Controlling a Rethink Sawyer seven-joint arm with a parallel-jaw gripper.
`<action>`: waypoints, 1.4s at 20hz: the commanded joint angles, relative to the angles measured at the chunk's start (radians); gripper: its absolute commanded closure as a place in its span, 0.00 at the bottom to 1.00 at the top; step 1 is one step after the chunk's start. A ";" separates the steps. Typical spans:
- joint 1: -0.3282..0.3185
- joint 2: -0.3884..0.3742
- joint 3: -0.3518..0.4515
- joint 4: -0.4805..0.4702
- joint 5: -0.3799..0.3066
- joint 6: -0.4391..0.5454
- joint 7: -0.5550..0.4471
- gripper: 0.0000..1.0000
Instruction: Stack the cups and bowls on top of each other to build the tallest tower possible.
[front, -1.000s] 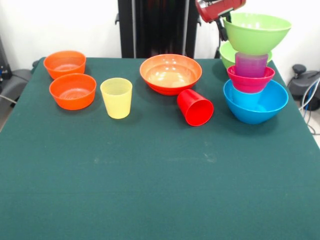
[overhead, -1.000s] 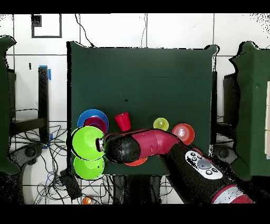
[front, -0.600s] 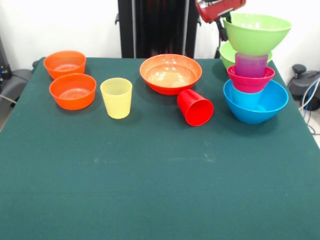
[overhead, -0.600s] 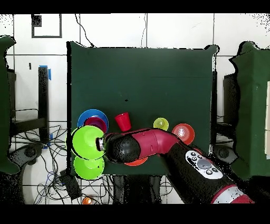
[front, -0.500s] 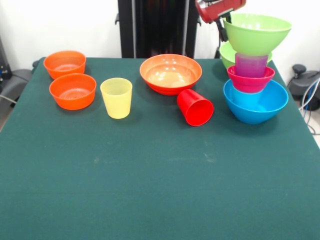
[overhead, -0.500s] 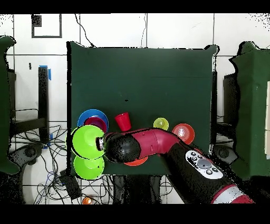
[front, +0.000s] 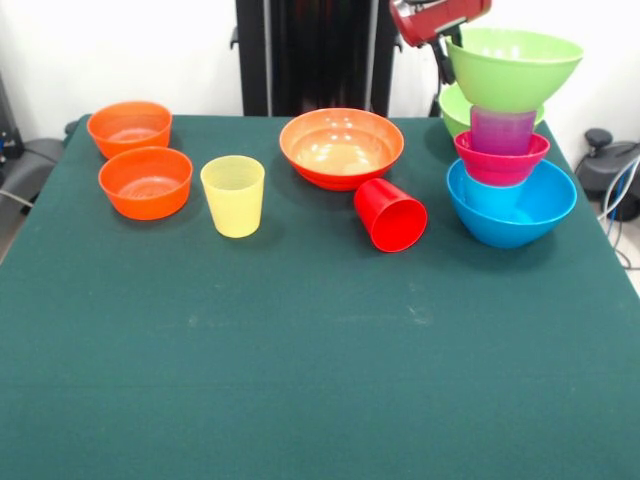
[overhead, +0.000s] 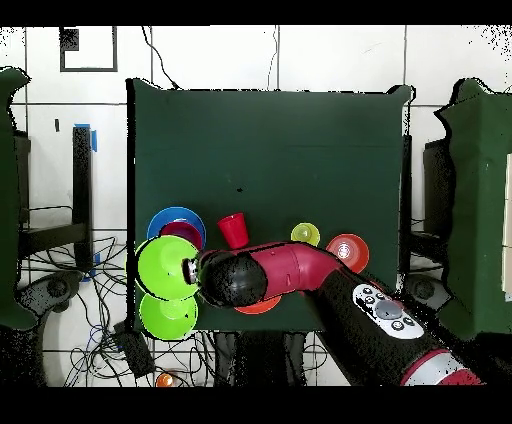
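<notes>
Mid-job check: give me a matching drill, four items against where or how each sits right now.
Items:
1. red cup
2. yellow cup
3. purple cup
4. blue bowl

States:
A. bottom of the stack
B. lying on its side
C. inside the magenta bowl, under a green bowl
D. upright alone on the cloth

Pairs: 1-B, 2-D, 3-C, 4-A

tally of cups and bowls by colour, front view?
Orange bowls: 3
Lime green bowls: 2
Blue bowl: 1
Magenta bowl: 1
Yellow cup: 1
Red cup: 1
Purple cup: 1
Light blue cup: 1
Total: 11
</notes>
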 joint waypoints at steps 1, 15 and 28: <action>0.007 0.032 -0.003 -0.080 -0.056 0.029 -0.023 1.00; -0.002 0.031 0.000 -0.071 -0.060 0.029 -0.026 1.00; 0.002 0.017 -0.011 -0.062 -0.058 0.047 -0.018 0.00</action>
